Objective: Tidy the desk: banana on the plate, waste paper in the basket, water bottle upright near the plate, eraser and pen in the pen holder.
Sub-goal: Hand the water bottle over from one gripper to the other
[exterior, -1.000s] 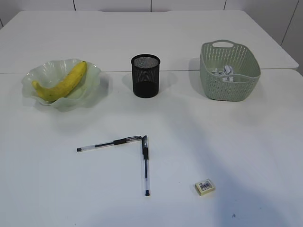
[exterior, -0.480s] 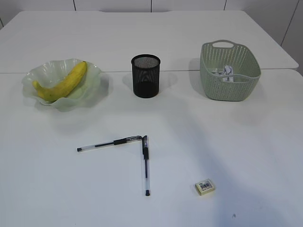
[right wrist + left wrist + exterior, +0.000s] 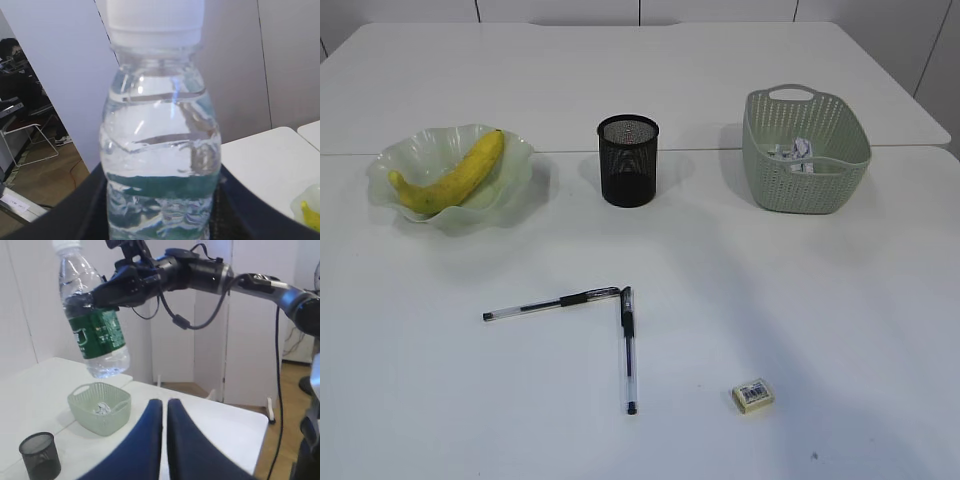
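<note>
Left wrist view: right tool (image 3: 95, 296) clamped on the water bottle (image 3: 92, 322) just above its green label, high over the table (image 3: 220, 420), cap up, long axis tilted slightly off vertical. Right wrist view: same bottle filling the gap between that tool's two dark fingers (image 3: 227, 200), upright there. Left tool (image 3: 162, 407) pinched narrow, holding nothing. Exterior view: plate (image 3: 515, 180) with banana (image 3: 450, 178) at far left, well apart from the basket (image 3: 805, 150) at far right; neither arm visible there. Coming move, by judgement: across toward the plate side, down, base first. Likely a long reach for the right arm.
</note>
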Tool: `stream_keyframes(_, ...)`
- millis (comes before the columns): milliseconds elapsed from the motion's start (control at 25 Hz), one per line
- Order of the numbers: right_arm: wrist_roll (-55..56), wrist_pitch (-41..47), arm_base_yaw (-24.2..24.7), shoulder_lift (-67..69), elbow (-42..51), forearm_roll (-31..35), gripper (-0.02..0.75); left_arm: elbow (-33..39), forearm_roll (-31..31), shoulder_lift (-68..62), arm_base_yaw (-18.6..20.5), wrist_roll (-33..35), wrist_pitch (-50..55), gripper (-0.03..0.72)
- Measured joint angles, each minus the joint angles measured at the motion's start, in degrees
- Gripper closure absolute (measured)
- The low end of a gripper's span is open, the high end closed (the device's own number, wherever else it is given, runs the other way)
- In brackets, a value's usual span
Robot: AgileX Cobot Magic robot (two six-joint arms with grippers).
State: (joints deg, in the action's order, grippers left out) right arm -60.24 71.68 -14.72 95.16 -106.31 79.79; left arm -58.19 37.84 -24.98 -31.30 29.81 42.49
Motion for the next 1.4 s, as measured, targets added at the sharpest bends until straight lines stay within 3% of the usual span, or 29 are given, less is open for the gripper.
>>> stream_keyframes(80, 0.0, 0.0, 0.0, 0.0, 0.0, 0.0, 0.388, 0.4, 0.0, 0.0, 0.0, -0.1, -2.0, 0.638)
stream_keyframes(160, 0.0, 0.0, 0.0, 0.0, 0.0, 0.0, 0.388, 0.6, 0.0, 0.0, 0.0, -0.1, -3.4, 0.527)
stream_keyframes(280, 0.0, 0.0, 0.0, 0.0, 0.0, 0.0, 0.388, 0.7, 0.0, 0.0, 0.0, -0.1, -6.9, 0.236)
stream_keyframes(360, 0.0, 0.0, 0.0, 0.0, 0.0, 0.0, 0.388, 1.6, 0.0, 0.0, 0.0, -0.2, -10.1, 0.092)
stream_keyframes(400, 0.0, 0.0, 0.0, 0.0, 0.0, 0.0, 0.388, 2.5, 0.0, 0.0, 0.0, -0.2, -12.0, 0.058)
stream_keyframes(640, 0.0, 0.0, 0.0, 0.0, 0.0, 0.0, 0.388, 8.3, 0.1, -3.8, 0.0, -0.2, -20.0, 0.031)
stream_keyframes(920, 0.0, 0.0, 0.0, 0.0, 0.0, 0.0, 0.388, 9.1, -0.2, -12.8, 0.0, -0.3, -22.3, 0.045)
stream_keyframes(1400, 0.0, 0.0, 0.0, 0.0, 0.0, -0.9, 0.388, 9.2, 3.8, -16.0, 0.0, -0.4, -23.8, 0.208)
